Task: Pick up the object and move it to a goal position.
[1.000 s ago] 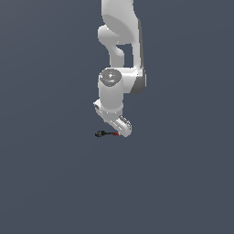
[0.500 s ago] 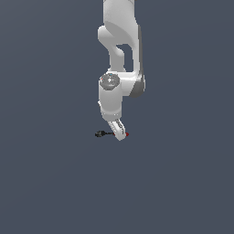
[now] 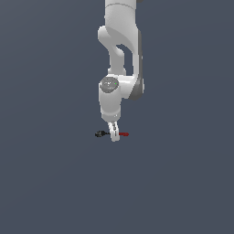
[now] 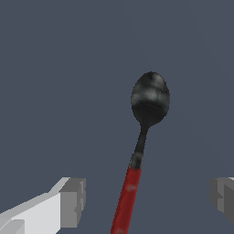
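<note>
Grey floor — fingers (image 4: 73,203) spread wide, straddling the spoon (image 4: 139,151) — not gripping.

The spoon (image 4: 142,151) has a glossy black bowl and neck (with faint pale glints on the bowl) and a red handle flecked with lighter patches. The gripper (image 3: 114,135) is white with grey pads (image 4: 73,202), and the arm (image 3: 119,68) is white against a plain slate-blue ground.

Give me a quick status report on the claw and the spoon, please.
Claw open, fingers either side of the red handle, not touching. Spoon lying flat on the surface, black bowl pointing away from the claw. Nothing in the way.
</note>
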